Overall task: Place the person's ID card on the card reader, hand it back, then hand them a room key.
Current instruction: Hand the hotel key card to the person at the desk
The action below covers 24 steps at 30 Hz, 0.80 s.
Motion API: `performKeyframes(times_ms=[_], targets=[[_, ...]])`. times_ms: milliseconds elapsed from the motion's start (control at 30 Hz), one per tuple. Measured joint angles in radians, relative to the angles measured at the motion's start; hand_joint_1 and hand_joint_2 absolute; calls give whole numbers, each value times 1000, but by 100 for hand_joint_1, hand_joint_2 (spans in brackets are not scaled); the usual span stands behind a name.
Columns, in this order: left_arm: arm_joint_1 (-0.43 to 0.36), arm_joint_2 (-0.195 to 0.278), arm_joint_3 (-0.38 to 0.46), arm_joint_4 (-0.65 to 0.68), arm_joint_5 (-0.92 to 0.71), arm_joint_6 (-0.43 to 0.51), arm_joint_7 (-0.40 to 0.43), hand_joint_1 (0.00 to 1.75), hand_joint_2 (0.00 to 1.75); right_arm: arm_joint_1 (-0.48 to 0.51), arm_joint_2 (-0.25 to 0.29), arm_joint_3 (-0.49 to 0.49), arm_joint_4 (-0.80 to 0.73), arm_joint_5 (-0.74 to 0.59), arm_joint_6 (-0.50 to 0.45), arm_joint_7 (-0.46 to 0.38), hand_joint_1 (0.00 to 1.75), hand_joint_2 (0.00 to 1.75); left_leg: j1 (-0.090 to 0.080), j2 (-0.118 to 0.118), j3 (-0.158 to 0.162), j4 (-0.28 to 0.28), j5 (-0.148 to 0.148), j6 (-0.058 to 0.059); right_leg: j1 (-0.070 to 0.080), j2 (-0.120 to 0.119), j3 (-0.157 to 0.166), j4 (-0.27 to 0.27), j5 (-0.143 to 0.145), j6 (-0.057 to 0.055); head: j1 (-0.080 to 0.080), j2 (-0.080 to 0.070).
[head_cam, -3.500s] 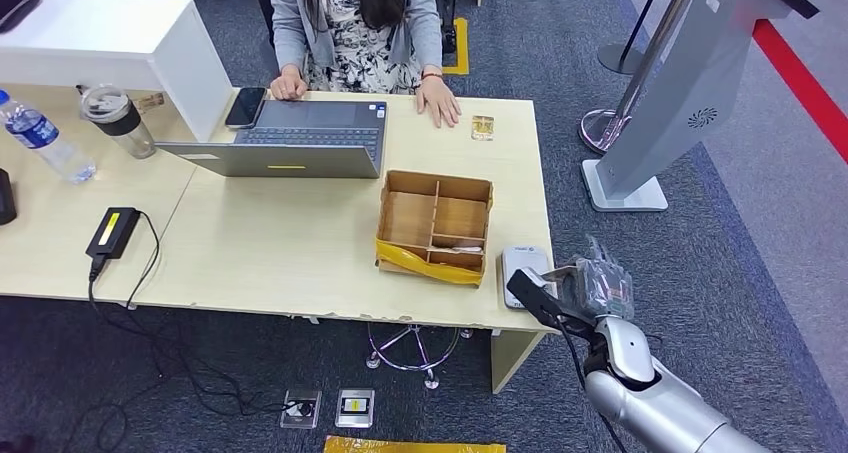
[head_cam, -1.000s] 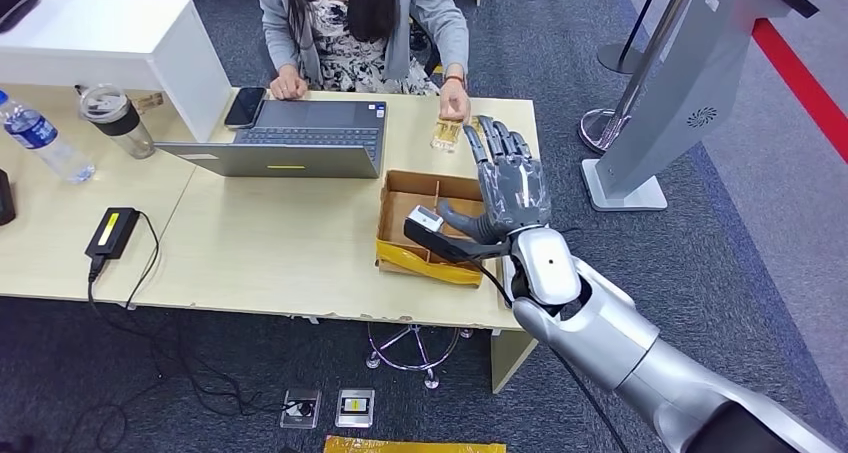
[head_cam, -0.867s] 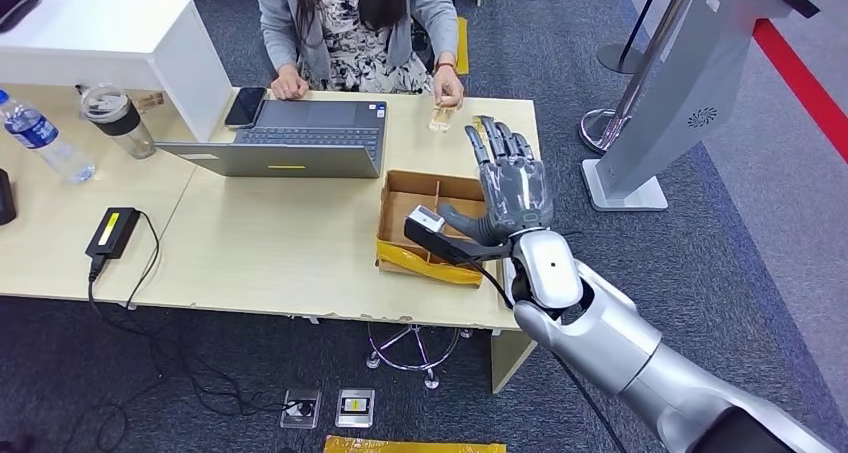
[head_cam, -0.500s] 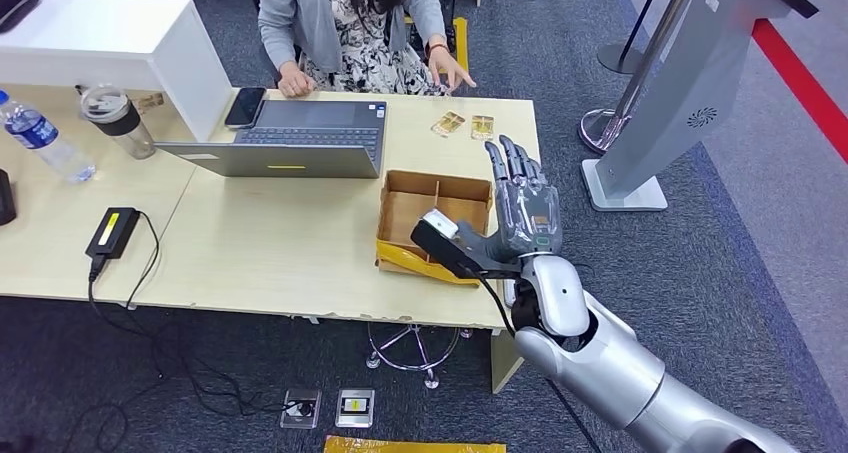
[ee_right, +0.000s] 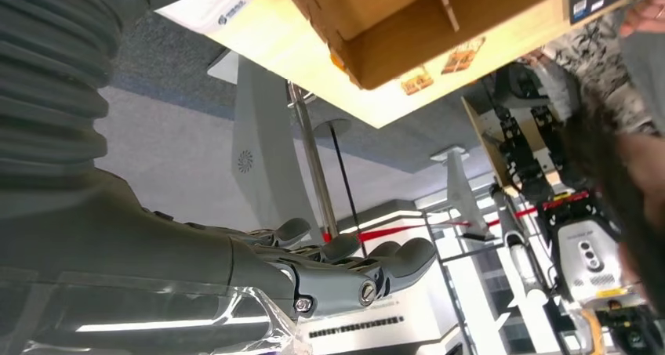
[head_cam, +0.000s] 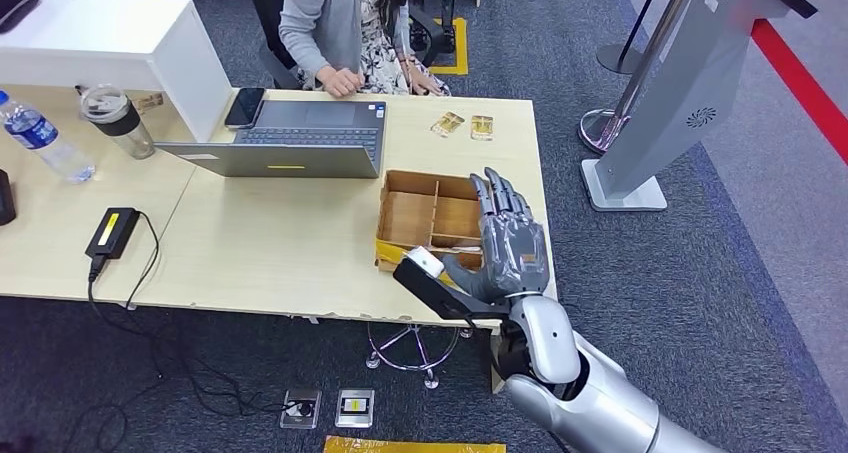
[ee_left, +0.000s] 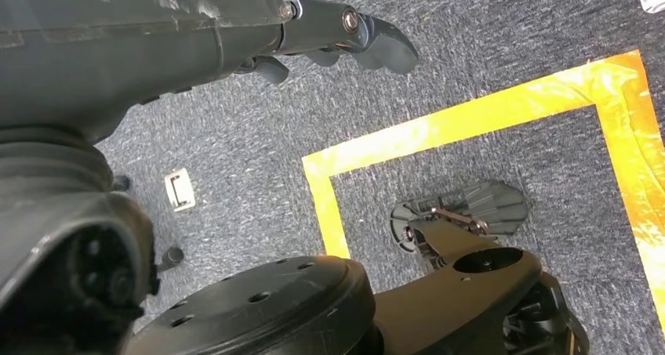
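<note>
Robot's right hand, grey, fingers spread and straight, palm empty, hovers over near corner of open cardboard divider box on pale wooden desk. Two small yellow-brown cards lie at far desk edge, just short of seated person in grey cardigan. White card reader largely hidden under hand. Best approach, likely: reach past box, pinch one card by edge. Left hand hangs over carpet, fingers nearly straight, holding nothing.

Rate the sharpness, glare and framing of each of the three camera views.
Head view: evenly lit, sharp, soft shadows on the pale wooden table. Left wrist view: dark robot hand close and soft, grey carpet sharper. Right wrist view: upside down, robot hand sharp with glare on its clear plastic cover, brown cardboard divider box cropped.
</note>
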Motion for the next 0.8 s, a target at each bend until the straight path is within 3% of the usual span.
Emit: performKeyframes(times_ms=[800], targets=[[0,0,0,-1,-1,-12,2,0,0,-46,116,81,220,49,145,-27,0,175,0,0,-1,0,0,0,0,0,0,0,0,0,0,0]])
